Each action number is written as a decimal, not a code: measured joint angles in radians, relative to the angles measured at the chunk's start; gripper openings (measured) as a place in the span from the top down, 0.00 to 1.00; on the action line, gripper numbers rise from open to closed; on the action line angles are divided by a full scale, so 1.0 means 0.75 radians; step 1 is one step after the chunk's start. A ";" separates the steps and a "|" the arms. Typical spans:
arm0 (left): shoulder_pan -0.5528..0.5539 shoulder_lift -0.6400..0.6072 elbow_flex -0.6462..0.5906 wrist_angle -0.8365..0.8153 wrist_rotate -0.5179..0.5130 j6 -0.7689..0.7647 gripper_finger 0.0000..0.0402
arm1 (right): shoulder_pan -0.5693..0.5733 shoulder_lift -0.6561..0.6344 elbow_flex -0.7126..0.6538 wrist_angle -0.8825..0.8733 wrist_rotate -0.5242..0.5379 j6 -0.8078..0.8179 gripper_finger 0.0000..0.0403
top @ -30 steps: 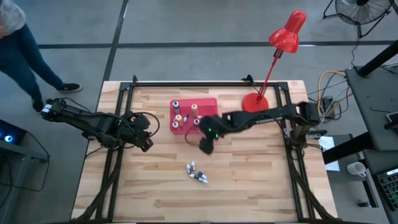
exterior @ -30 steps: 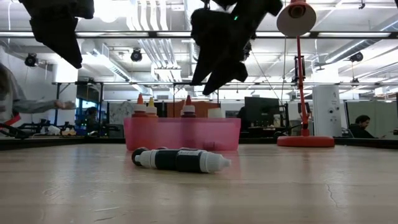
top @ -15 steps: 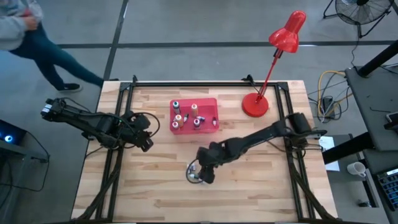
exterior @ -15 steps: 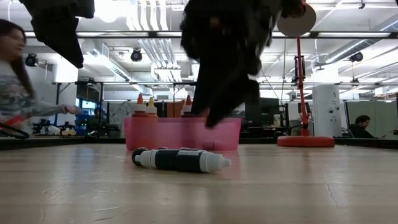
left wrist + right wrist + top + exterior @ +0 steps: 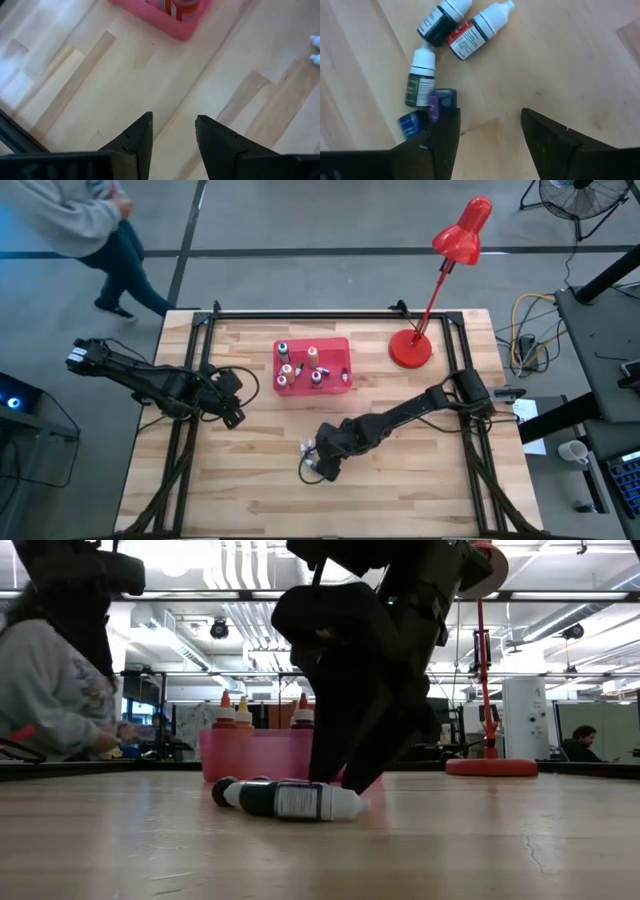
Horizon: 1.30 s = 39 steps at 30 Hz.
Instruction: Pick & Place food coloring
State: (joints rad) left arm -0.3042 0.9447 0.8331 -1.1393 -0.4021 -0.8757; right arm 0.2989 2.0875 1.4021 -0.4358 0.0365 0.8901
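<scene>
Reaching low over the pale wooden slatted table (image 5: 400, 470), hung the right gripper (image 5: 490, 125) just above the boards, dark fingers (image 5: 550, 142) parted with bare wood between them and nothing held. Lay just beside one finger a small loose cluster of tiny dropper bottles of food coloring (image 5: 437, 80): a purple-labelled one touching the finger's outer side, a dark green one with a white cap next to it, and farther ahead of the fingertips a dark bottle and a red-labelled one, both white-tipped. Stood more bottles (image 5: 312, 365) upright in the shallow red rectangular plastic tray (image 5: 340, 345), well apart from those fingers. Waited the left gripper (image 5: 172, 132) off to the side, fingers partly spread and empty, tray corner ahead of the tips.
</scene>
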 joint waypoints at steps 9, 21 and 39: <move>-0.002 -0.001 -0.005 0.017 0.015 -0.013 0.70 | 0.050 0.006 0.072 -0.043 0.175 -0.102 0.56; -0.002 -0.001 -0.005 0.018 0.016 -0.013 0.70 | 0.094 0.042 0.109 -0.043 0.197 -0.270 0.54; -0.002 -0.001 -0.005 0.024 0.016 0.046 0.70 | 0.100 0.098 0.103 -0.048 0.238 -0.204 0.59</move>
State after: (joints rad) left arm -0.3054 0.9443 0.8291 -1.1210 -0.3901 -0.8415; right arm 0.3737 2.1612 1.4793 -0.4717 0.2152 0.7372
